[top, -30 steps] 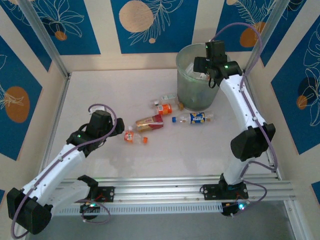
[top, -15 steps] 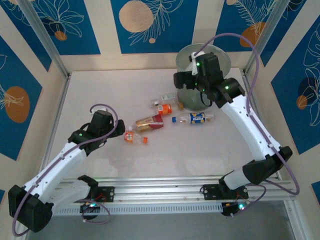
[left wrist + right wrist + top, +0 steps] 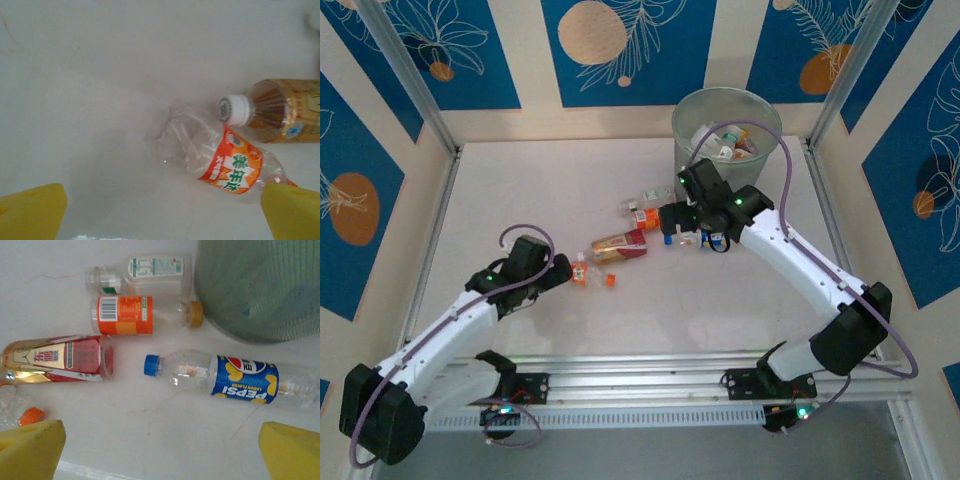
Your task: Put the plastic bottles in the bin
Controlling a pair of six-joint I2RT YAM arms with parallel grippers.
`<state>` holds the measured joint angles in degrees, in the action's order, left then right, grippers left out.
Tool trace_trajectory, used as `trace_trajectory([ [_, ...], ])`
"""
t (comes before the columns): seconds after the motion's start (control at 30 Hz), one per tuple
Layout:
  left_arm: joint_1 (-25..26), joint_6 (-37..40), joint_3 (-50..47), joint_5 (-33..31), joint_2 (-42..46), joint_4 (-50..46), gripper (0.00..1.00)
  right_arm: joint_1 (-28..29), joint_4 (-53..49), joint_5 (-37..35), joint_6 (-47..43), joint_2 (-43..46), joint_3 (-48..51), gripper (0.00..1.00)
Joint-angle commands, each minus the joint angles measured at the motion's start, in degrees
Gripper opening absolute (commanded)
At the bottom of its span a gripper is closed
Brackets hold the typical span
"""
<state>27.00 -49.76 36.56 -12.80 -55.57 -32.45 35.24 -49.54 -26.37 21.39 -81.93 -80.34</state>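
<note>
Bottles (image 3: 620, 243) crowd bin (image 3: 767, 160) — table (image 3: 660, 310) bare nearer.

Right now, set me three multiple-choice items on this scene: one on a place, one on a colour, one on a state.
1. The blue-label bottle lies:
A) on the table beside the bin
B) inside the bin
C) clamped in a gripper

2. Its cap is:
A) white
B) blue
C) green

3. The right gripper is:
A) shut on a bottle
B) shut, empty
C) open, empty

Answers:
1 A, the bottle lies flat on the white surface next to the bin's wall.
2 B, the right wrist view shows a blue cap.
3 C, its yellow fingers stand wide apart and grip nothing.
</note>
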Motion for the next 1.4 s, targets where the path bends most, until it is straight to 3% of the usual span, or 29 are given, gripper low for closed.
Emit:
trace_trajectory([
  [0.0,-0.55,-8.48,-2.78,1.8,0.87,4.02,1.0,0.48,-0.01,-1.14,3.08,1.96,1.14,0.99],
  [0.2,0.32,-14.19,-4.87,2.51,-0.34,10.0,1.0,0.88,1.24,-1.32,3.57,2.21,2.55,0.99],
  [0.6,2.08,-15.45,-1.11,4.97,-11.16,17.2,0.99,1.49,1.29,-2.91,3.57,3.5,4.15,0.99],
  [1.0,4.08,-14.49,1.67,5.33,-18.76,16.92,0.99,1.47,1.2,-3.69,3.79,5.8,5.96,0.99],
  [1.37,5.23,-13.99,0.23,5.59,-20.45,16.06,0.99,1.49,1.2,-4.13,4.8,6.43,6.71,0.99],
])
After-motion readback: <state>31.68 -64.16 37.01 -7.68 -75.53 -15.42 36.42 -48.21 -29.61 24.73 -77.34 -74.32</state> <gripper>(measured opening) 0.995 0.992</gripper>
